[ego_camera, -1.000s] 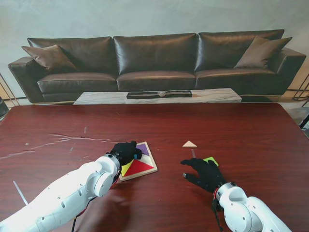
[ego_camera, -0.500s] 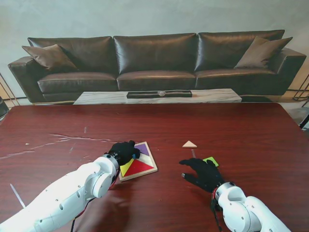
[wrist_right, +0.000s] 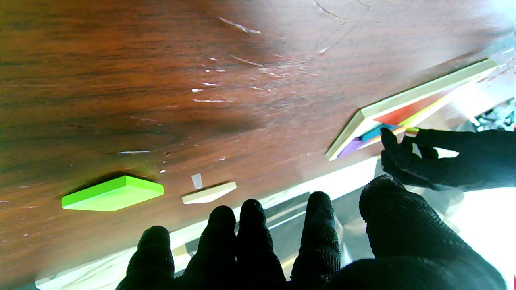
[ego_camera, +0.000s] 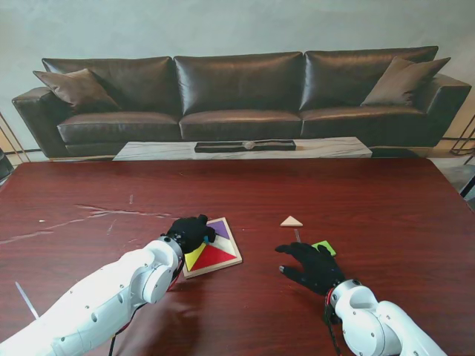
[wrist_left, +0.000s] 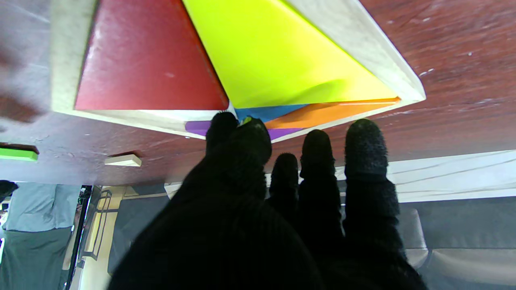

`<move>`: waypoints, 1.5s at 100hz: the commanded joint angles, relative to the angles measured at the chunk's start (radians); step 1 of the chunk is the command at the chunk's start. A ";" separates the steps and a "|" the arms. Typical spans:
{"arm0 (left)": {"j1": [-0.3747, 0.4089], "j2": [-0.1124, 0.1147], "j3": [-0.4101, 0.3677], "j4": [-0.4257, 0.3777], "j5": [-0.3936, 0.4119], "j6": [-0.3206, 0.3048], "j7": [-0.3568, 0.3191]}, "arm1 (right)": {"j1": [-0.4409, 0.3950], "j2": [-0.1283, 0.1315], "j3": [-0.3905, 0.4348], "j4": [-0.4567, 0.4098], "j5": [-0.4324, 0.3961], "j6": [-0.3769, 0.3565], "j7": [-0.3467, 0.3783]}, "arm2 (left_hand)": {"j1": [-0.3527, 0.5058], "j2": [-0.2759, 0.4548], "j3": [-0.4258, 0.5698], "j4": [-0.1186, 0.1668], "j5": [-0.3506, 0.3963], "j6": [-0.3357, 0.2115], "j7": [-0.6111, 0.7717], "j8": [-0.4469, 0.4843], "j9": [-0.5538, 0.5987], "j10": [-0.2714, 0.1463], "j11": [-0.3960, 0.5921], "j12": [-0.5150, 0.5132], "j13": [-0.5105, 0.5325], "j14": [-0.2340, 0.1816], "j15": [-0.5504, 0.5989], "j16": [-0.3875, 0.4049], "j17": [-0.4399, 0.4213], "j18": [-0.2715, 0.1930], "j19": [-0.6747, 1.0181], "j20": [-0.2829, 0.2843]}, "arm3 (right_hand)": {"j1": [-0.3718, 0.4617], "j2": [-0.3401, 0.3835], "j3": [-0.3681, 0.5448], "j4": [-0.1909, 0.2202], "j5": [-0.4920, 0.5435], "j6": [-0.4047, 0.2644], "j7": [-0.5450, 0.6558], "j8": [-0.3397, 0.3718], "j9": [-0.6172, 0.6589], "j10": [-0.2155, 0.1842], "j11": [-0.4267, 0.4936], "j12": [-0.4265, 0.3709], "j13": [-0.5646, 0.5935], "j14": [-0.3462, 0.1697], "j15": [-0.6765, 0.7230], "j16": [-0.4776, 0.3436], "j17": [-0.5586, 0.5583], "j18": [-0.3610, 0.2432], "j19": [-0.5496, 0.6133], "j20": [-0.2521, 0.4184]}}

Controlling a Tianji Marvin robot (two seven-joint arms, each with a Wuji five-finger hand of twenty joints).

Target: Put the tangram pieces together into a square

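Observation:
The wooden tray (ego_camera: 236, 252) lies left of the table's centre and holds a red triangle (ego_camera: 214, 256), a yellow triangle (ego_camera: 194, 257) and a purple piece (ego_camera: 219, 228). The left wrist view also shows a blue piece (wrist_left: 266, 112) and an orange piece (wrist_left: 334, 112) in it. My left hand (ego_camera: 191, 231) rests over the tray's far left part, with thumb and forefinger tips (wrist_left: 238, 125) meeting on the blue piece. I cannot tell whether they grip it. My right hand (ego_camera: 312, 265) hovers open, fingers spread, just nearer to me than a loose green piece (ego_camera: 323, 246) (wrist_right: 113, 193). A loose beige triangle (ego_camera: 291, 221) (wrist_right: 209, 192) lies farther off.
The dark red table (ego_camera: 386, 208) is scratched at the left. Beyond its far edge stand a low marble coffee table (ego_camera: 245, 148) and a black leather sofa (ego_camera: 237, 89). A person (wrist_left: 24, 225) shows at the side of the left wrist view.
My right hand has edged very slightly left. So has my left hand. All the pieces stay where they were.

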 commanded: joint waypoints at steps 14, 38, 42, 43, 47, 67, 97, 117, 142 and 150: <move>-0.021 -0.003 0.024 0.016 -0.012 0.001 0.004 | -0.008 -0.003 0.000 -0.004 -0.003 -0.003 -0.004 | 0.083 0.005 0.076 0.014 -0.016 -0.014 0.008 0.005 -0.054 0.019 0.008 -0.010 -0.017 0.015 -0.008 0.015 -0.006 0.009 0.007 0.020 | 0.017 0.029 -0.024 0.024 -0.032 -0.025 -0.011 0.009 -0.021 -0.006 -0.019 -0.010 -0.036 -0.027 -0.010 0.006 0.004 -0.004 -0.030 0.030; -0.018 0.006 0.024 0.005 0.002 0.013 -0.028 | -0.007 -0.003 -0.002 -0.002 -0.002 -0.006 -0.005 | 0.083 0.002 0.114 0.005 -0.005 -0.002 0.005 0.008 -0.060 0.020 0.006 0.011 -0.010 0.019 -0.032 0.035 -0.006 0.007 0.005 0.022 | 0.018 0.029 -0.024 0.024 -0.032 -0.024 -0.012 0.009 -0.020 -0.007 -0.018 -0.009 -0.037 -0.027 -0.010 0.006 0.004 -0.004 -0.033 0.032; -0.016 0.008 0.022 0.002 0.003 0.016 -0.031 | -0.007 -0.003 -0.002 -0.002 -0.001 -0.006 -0.004 | 0.083 0.005 0.109 0.003 -0.003 0.001 0.004 0.008 -0.060 0.021 0.005 0.012 -0.012 0.018 -0.033 0.035 -0.006 0.006 0.005 0.022 | 0.018 0.030 -0.024 0.024 -0.032 -0.024 -0.012 0.009 -0.021 -0.006 -0.019 -0.010 -0.037 -0.027 -0.010 0.006 0.005 -0.004 -0.034 0.033; -0.015 0.008 0.022 0.001 0.004 0.017 -0.032 | -0.006 -0.003 -0.003 -0.002 -0.001 -0.007 -0.004 | 0.083 0.005 0.108 0.002 -0.002 0.002 0.004 0.008 -0.060 0.021 0.005 0.012 -0.010 0.018 -0.032 0.036 -0.006 0.006 0.005 0.022 | 0.018 0.029 -0.025 0.024 -0.032 -0.024 -0.012 0.009 -0.021 -0.006 -0.019 -0.010 -0.037 -0.027 -0.010 0.006 0.005 -0.004 -0.034 0.033; -0.014 0.009 0.021 -0.002 0.008 0.019 -0.036 | -0.005 -0.003 -0.004 -0.001 -0.001 -0.007 -0.004 | 0.083 0.007 0.103 0.002 -0.001 0.004 0.003 0.008 -0.061 0.021 0.003 0.011 -0.010 0.018 -0.032 0.036 -0.005 0.007 0.005 0.022 | 0.018 0.029 -0.025 0.024 -0.032 -0.024 -0.012 0.009 -0.021 -0.005 -0.019 -0.010 -0.037 -0.026 -0.010 0.006 0.005 -0.004 -0.034 0.034; -0.004 0.013 0.006 -0.019 0.018 0.030 -0.047 | -0.002 -0.003 -0.008 -0.001 -0.001 -0.008 -0.003 | 0.083 0.025 0.059 0.003 -0.010 0.004 -0.007 0.005 -0.073 0.021 -0.005 -0.007 -0.026 0.015 -0.034 0.031 -0.010 0.004 0.002 0.022 | 0.018 0.030 -0.025 0.024 -0.032 -0.024 -0.012 0.009 -0.021 -0.006 -0.019 -0.010 -0.038 -0.026 -0.010 0.006 0.006 -0.005 -0.037 0.036; 0.067 0.019 -0.101 -0.104 0.049 0.004 -0.032 | 0.003 -0.001 -0.009 -0.004 -0.007 -0.014 0.003 | -0.064 0.036 -0.029 0.031 -0.085 0.000 -0.052 -0.026 -0.083 0.029 -0.157 -0.115 -0.131 0.022 -0.080 -0.223 -0.075 0.026 -0.045 0.035 | 0.018 0.028 -0.027 0.024 -0.031 -0.024 -0.012 0.010 -0.021 -0.007 -0.019 -0.010 -0.038 -0.026 -0.010 0.006 0.007 -0.006 -0.041 0.040; 0.169 0.036 -0.235 -0.230 0.064 -0.029 -0.105 | 0.013 0.007 0.002 -0.023 -0.018 -0.047 0.045 | -0.233 0.148 -0.172 0.055 -0.133 0.054 -0.168 -0.029 -0.087 0.003 -0.296 -0.238 -0.216 0.085 -0.300 -0.396 -0.228 0.073 -0.245 -0.023 | 0.007 0.027 -0.032 0.023 -0.034 -0.022 -0.015 0.009 -0.024 -0.012 -0.024 -0.012 -0.043 -0.027 -0.013 0.005 0.006 -0.007 -0.045 0.042; 0.301 0.063 -0.381 -0.374 0.047 -0.079 -0.276 | 0.039 0.020 0.022 -0.056 -0.010 -0.097 0.128 | -0.338 0.269 -0.311 0.070 -0.257 0.123 -0.372 -0.050 -0.140 -0.016 -0.497 -0.363 -0.370 0.085 -0.578 -0.576 -0.421 0.049 -0.595 -0.221 | -0.009 0.030 -0.047 0.023 -0.034 -0.019 -0.022 0.008 -0.024 -0.015 -0.037 -0.018 -0.047 -0.029 -0.017 0.003 0.011 -0.011 -0.058 0.037; 0.337 0.068 -0.411 -0.410 0.023 -0.075 -0.327 | 0.050 0.025 0.030 -0.065 0.001 -0.113 0.166 | -0.374 0.288 -0.315 0.070 -0.303 0.127 -0.424 -0.045 -0.150 -0.013 -0.545 -0.415 -0.402 0.074 -0.673 -0.634 -0.471 0.026 -0.702 -0.280 | -0.015 0.029 -0.054 0.022 -0.034 -0.016 -0.025 0.007 -0.026 -0.018 -0.045 -0.022 -0.052 -0.032 -0.021 0.002 0.013 -0.017 -0.063 0.035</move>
